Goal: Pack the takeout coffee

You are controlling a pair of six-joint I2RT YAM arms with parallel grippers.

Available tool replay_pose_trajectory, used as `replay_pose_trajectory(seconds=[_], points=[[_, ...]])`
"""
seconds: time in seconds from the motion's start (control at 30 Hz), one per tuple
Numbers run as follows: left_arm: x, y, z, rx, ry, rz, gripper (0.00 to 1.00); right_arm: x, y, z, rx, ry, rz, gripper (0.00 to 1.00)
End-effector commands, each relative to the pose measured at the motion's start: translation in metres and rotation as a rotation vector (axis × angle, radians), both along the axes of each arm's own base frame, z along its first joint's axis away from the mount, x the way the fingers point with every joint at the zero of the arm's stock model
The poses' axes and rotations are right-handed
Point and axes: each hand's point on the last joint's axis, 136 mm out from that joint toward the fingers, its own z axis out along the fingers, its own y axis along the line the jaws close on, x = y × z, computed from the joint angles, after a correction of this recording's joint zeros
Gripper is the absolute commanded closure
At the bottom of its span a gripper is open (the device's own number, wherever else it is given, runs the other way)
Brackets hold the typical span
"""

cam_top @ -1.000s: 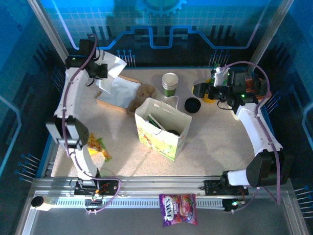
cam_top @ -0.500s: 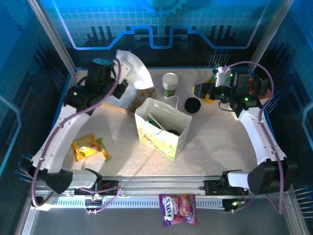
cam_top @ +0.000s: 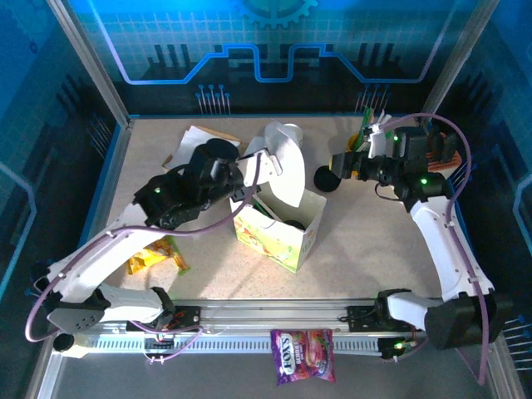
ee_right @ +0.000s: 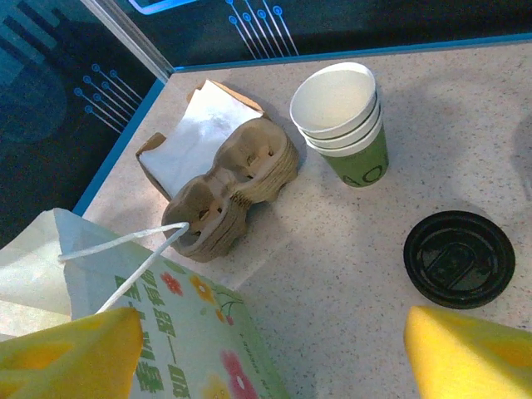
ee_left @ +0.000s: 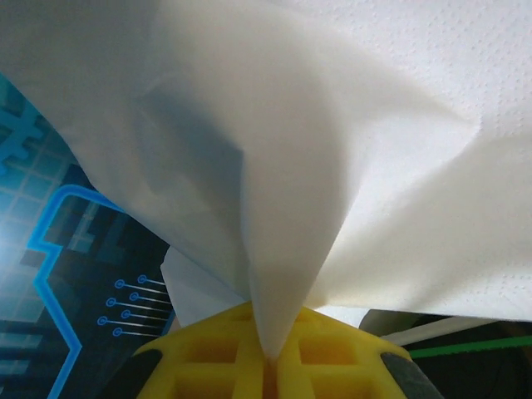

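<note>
Cups: you had one nested stack, three rims.
Lid: one, near that stack.
Left gripper: clamped one napkin.
Right gripper: spread wide, empty.

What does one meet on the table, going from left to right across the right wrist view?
brown pulp cup carriers → stacked paper cups → black lid. The white napkins and the flower-printed bag overlap the carriers, so they are left out.
</note>
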Motion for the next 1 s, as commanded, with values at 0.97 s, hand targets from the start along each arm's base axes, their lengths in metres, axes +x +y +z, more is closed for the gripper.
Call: replay_pose_trajectory(seconds=[0.97], points=[[-0.008, 0.002, -0.036, -0.153, 0.209, 0.043, 0.58, -0.021, 0.013, 0.000, 0.015, 0.002, 0.057, 0.17]])
